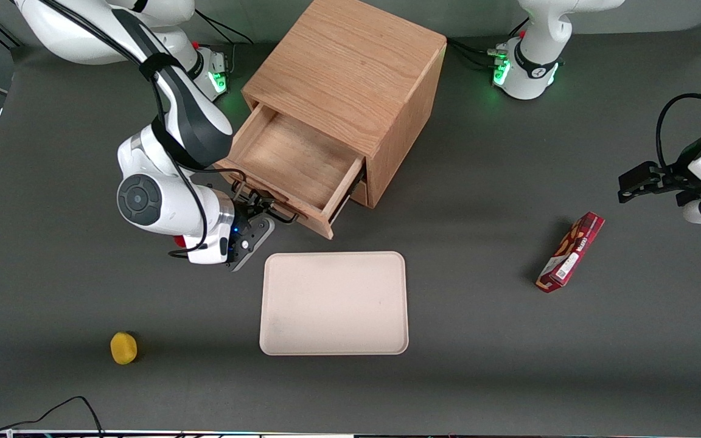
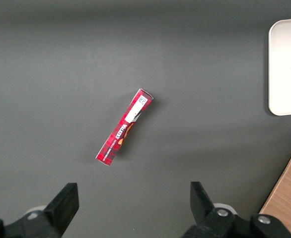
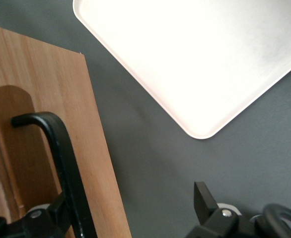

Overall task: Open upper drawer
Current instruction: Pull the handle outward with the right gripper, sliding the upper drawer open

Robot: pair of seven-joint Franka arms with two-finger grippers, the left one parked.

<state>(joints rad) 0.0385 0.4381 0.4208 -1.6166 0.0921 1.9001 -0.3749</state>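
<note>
The wooden cabinet [image 1: 350, 67] stands at the back middle of the table. Its upper drawer [image 1: 292, 158] is pulled well out and its plain wood inside is bare. My right gripper [image 1: 263, 213] is at the drawer's front panel [image 3: 61, 99], nearer the front camera than the drawer. Its fingers are spread wide. The black wire handle [image 3: 66, 163] lies just inside one finger [image 3: 48, 215]; the other fingertip [image 3: 202, 198] hangs over bare table. In the right wrist view the gripper [image 3: 128, 206] straddles the panel's edge. The lower drawer shows only as a sliver [image 1: 359, 191].
A beige tray [image 1: 333, 304] lies close in front of the open drawer, also in the right wrist view [image 3: 200, 54] and the left wrist view [image 2: 287, 64]. A red snack box [image 1: 571, 251] lies toward the parked arm's end. A small yellow fruit [image 1: 123, 348] lies near the front edge.
</note>
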